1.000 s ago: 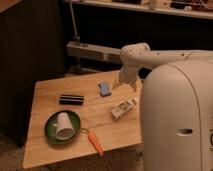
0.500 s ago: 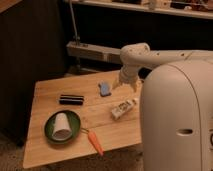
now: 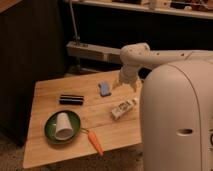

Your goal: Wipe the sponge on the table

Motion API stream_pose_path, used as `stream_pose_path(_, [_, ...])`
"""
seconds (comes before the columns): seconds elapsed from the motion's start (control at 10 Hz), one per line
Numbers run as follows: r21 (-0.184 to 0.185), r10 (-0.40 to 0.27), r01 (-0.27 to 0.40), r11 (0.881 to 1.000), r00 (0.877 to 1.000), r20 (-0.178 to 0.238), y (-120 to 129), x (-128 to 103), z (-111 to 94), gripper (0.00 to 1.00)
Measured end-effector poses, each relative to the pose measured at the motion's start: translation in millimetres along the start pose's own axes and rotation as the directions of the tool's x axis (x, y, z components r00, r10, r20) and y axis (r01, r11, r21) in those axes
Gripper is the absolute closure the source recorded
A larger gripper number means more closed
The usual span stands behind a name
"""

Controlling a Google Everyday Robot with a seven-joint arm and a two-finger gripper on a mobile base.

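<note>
The blue sponge (image 3: 104, 89) lies flat on the light wooden table (image 3: 45, 145), near its far edge. My gripper (image 3: 124, 85) hangs at the end of the white arm, just right of the sponge and well above the tabletop, apart from it. Nothing shows between its fingers.
A black bar (image 3: 71, 100) lies left of the sponge. A green plate (image 3: 52, 126) holds an upturned white cup (image 3: 63, 125). An orange carrot (image 3: 95, 142) lies near the front edge. A white-green packet (image 3: 123, 108) sits by my body. A grey metal shelf (image 3: 92, 52) stands behind.
</note>
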Motion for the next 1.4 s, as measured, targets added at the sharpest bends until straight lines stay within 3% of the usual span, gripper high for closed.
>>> stream_pose_path(0.4, [0.0, 0.0, 0.0, 1.0, 1.0, 0.0, 0, 0, 0, 0.28])
stream_pose_path(0.5, [-0.01, -0.013, 0.013, 1.0, 1.0, 0.012, 1, -2, 0, 0.28])
stream_pose_path(0.7, [-0.064, -0.078, 0.082, 0.995, 0.995, 0.063, 8, -24, 0, 0.28])
stream_pose_path(1.0, [-0.124, -0.211, 0.224, 0.967, 0.971, 0.109, 60, -58, 6, 0.28])
stream_pose_path(1.2, [-0.128, -0.301, 0.316, 0.94, 0.946, 0.119, 96, -77, 17, 0.28])
stream_pose_path(1.4, [-0.112, -0.339, 0.35, 0.93, 0.934, 0.11, 106, -83, 33, 0.28])
